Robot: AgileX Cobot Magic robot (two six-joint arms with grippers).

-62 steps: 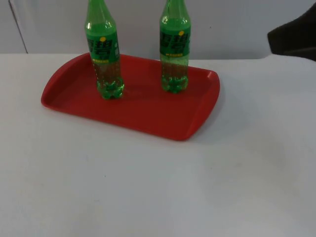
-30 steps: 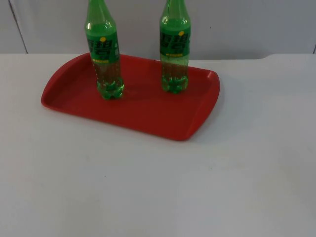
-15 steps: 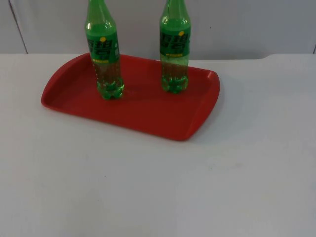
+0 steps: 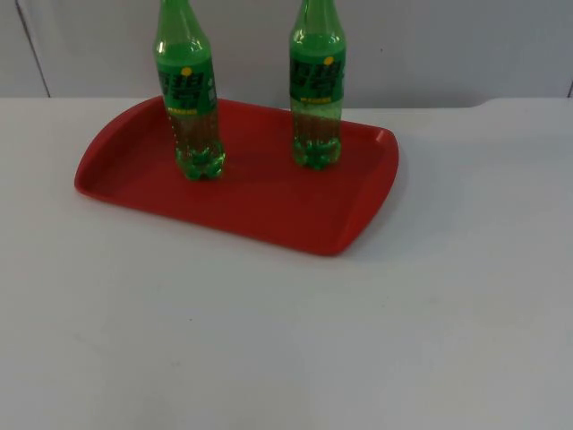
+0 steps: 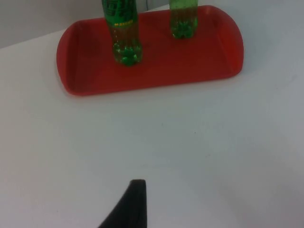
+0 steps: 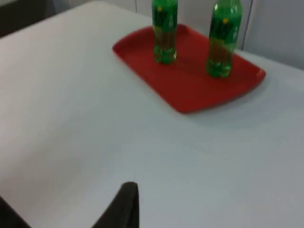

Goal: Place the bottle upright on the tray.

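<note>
A: With both bottles, left bottle [image 4: 188, 98] and right bottle [image 4: 317, 90], upright on the red tray [image 4: 242, 193], what's left?

B: Nothing but waiting well apart (fingers' state I cannot tell); I'd avoid nudging them.

Black, tapered claw fingertip [image 5: 133, 204]

Two bottles upright on tray [image 4: 269, 202] — left bottle [image 4: 189, 98], right bottle [image 4: 317, 90] — apart; tray on table [image 4: 358, 340].
</note>
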